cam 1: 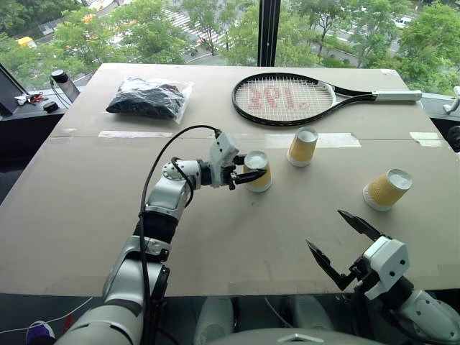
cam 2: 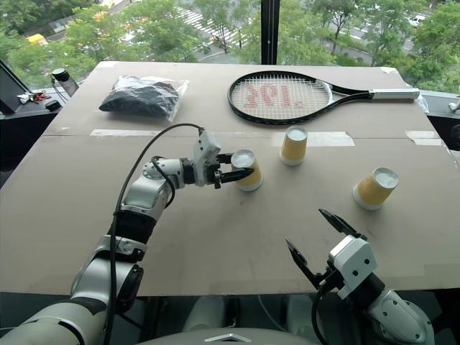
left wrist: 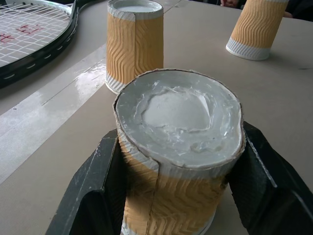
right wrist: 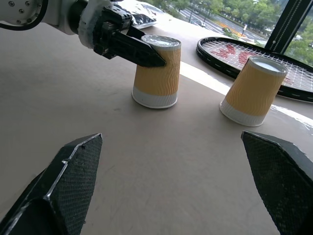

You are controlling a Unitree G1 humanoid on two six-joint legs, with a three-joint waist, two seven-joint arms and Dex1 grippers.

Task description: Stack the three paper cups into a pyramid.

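On the cardboard table (cam 1: 86,215), your left gripper (cam 1: 253,175) clenched around one upside-down paper cup (cam 1: 259,171), second cup (cam 1: 302,146) near, third cup (cam 1: 387,190) apart, right gripper (cam 1: 345,241) spread wide, holding nothing.

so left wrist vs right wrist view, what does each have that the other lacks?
Left wrist alone: the gripped paper cup's dented white base, seen close between the left claw's fingers. Right wrist alone: the open right claw and the trees outside. Both: the held cup standing on the cardboard table, a second cup, the tennis racket.
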